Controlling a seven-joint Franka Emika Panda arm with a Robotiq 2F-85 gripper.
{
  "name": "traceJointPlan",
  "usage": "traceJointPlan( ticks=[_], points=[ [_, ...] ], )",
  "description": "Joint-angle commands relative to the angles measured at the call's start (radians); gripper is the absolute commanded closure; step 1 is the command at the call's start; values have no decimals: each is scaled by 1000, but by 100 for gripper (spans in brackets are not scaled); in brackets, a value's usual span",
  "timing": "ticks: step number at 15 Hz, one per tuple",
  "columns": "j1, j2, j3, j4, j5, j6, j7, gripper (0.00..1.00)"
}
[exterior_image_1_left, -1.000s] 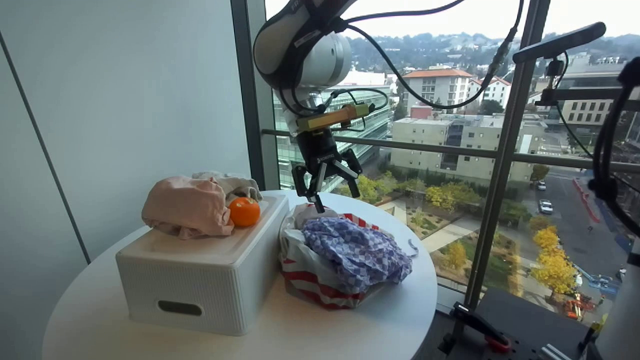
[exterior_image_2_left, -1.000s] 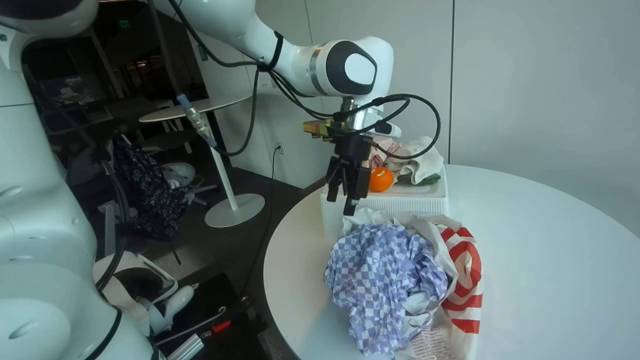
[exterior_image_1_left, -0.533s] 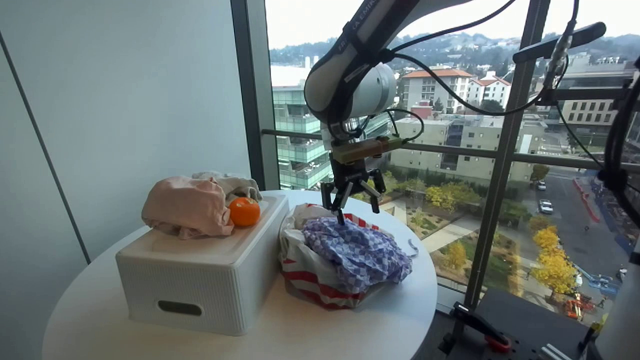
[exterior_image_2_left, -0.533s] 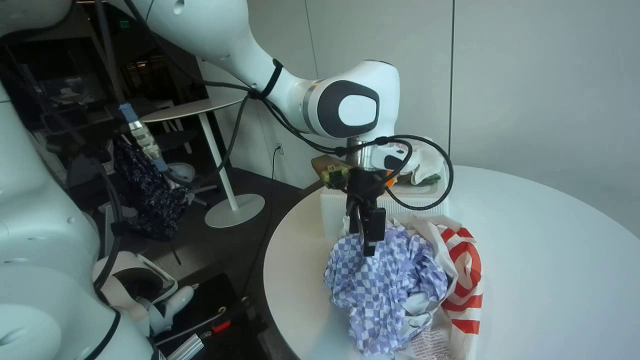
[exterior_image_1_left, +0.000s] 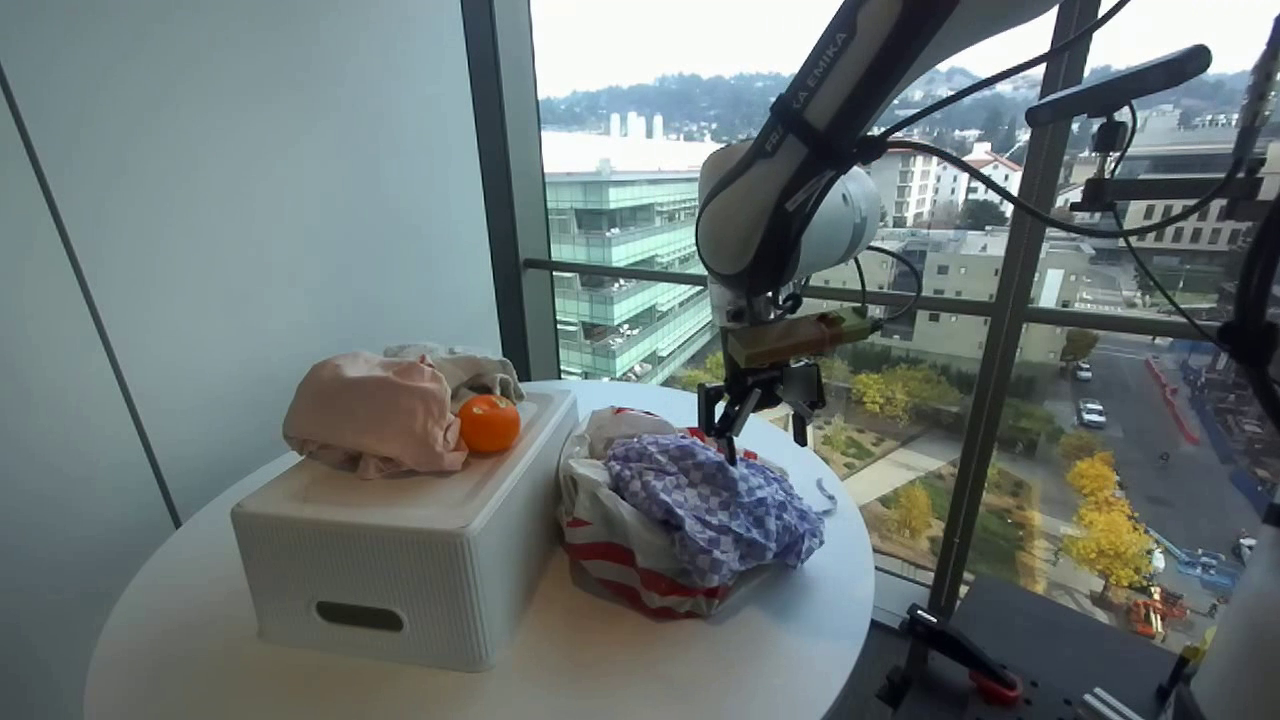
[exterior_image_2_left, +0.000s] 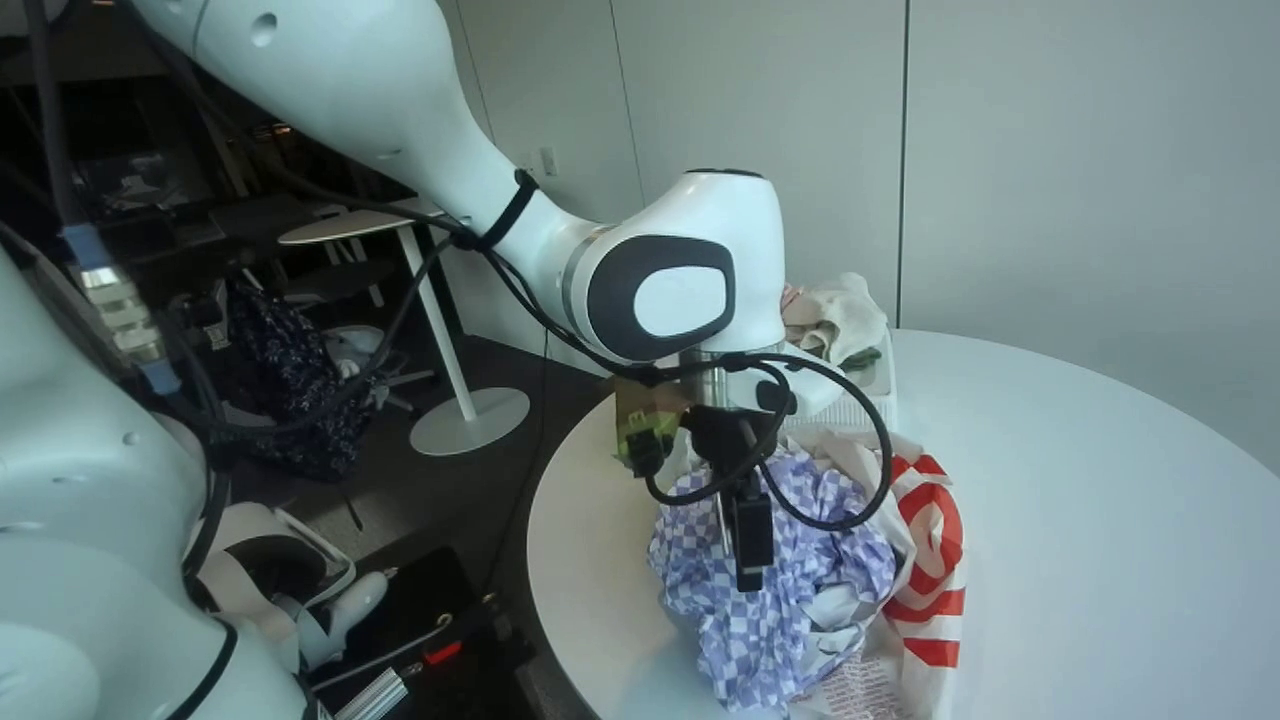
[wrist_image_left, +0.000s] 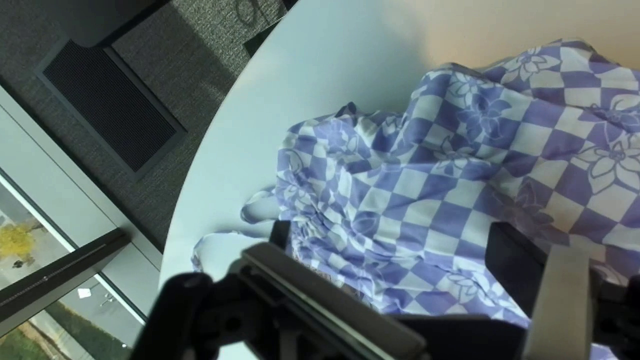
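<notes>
While crumpled, checkered cloth (wrist_image_left: 445, 195) beneath the end effector (exterior_image_1_left: 765, 446)

Purple-white checked cloth (wrist_image_left: 430, 190), red-striped white bag (exterior_image_2_left: 928, 535), black fingers (exterior_image_2_left: 753, 540)

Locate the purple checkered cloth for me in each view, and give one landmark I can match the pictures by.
In an exterior view: checkered cloth, just right of centre, below mid-height.
In an exterior view: checkered cloth, right of centre, nearly reaching the bottom edge.
Wrist view: checkered cloth, across much of the right half.
Shared landmark: round white table, its curved rim in all three.
</notes>
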Motion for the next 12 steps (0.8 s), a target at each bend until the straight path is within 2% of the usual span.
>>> traceJointPlan(
  ticks=[1,7,12],
  points=[
    [-21,5,-11,-46,70,74,-58,0],
    [-32,66,-12,-86,316,212,-256,0],
    [-40,153,-10,-91,393,329,-277,0]
  ],
)
